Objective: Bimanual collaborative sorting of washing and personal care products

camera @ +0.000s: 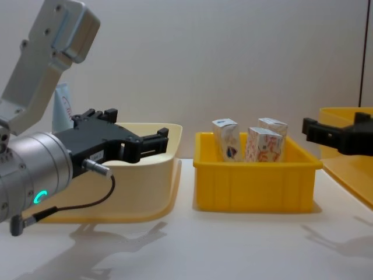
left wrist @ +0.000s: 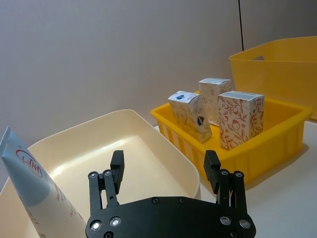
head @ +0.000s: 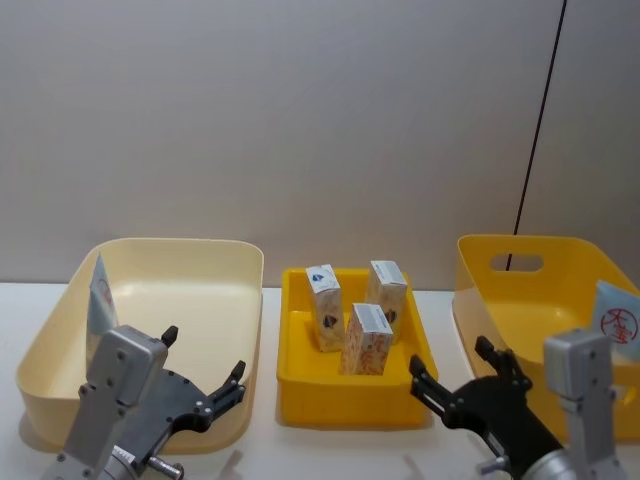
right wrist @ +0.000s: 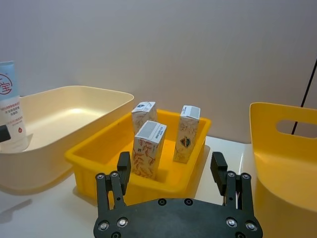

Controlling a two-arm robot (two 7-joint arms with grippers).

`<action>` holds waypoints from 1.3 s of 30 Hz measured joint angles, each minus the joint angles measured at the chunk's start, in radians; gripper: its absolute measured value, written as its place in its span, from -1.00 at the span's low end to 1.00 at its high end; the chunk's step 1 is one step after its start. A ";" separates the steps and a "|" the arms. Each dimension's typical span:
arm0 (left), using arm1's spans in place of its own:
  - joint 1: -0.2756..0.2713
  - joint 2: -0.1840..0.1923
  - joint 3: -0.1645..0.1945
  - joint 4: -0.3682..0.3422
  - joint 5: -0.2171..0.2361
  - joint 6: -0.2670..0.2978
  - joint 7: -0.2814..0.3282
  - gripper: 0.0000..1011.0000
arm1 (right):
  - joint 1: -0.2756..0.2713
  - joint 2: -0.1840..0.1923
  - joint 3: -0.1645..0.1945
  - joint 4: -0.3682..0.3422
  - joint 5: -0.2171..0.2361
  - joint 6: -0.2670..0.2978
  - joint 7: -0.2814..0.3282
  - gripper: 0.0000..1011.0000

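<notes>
Left tool [head: 205, 355] sits at the lower left of the head view, fingers spread wide and holding nothing, over the near right corner of the cream bin [head: 180, 243]. Right tool [head: 450, 358], at the lower right, is just as wide open and empty, in front of the gap between the yellow tray [head: 345, 395] and the big yellow bin [head: 520, 245]. Three cartons [head: 367, 339] stand in the tray at frame centre, two toward the back and one in front, the back left one leaning a little. The tray's near wall lies between both tools and the cartons. One pale-blue tube [head: 100, 295] leans against the cream bin's left wall. A second tube [head: 615, 320] stands in the yellow bin at the right edge, partly behind the right arm. All three containers rest on the white worktop [head: 340, 450].
</notes>
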 joint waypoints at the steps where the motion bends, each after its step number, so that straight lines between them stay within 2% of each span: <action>1: 0.000 0.000 0.000 0.000 0.000 0.000 0.000 0.98 | 0.008 -0.003 -0.002 0.007 -0.003 0.003 0.000 0.98; 5: 0.000 0.000 0.000 0.000 0.000 0.000 0.000 0.98 | 0.066 -0.023 -0.018 0.056 -0.020 0.016 0.001 0.98; 6: 0.000 0.000 0.000 0.000 0.000 0.000 0.000 0.98 | 0.066 -0.023 -0.018 0.056 -0.020 0.016 0.001 0.98; 9: 0.000 0.000 0.000 0.000 0.000 0.000 0.000 0.98 | 0.118 -0.046 -0.032 0.106 -0.034 0.029 0.001 0.98; 22: 0.000 0.000 0.000 0.000 0.000 0.001 0.000 0.98 | 0.255 -0.119 -0.068 0.267 -0.063 0.064 0.001 0.98; 31: 0.000 0.000 0.000 0.000 0.000 0.001 0.000 0.98 | 0.311 -0.165 -0.075 0.351 -0.071 0.088 -0.003 0.98; 39: 0.000 0.000 0.000 0.000 0.000 0.001 0.000 0.98 | 0.337 -0.196 -0.076 0.399 -0.079 0.103 -0.021 0.98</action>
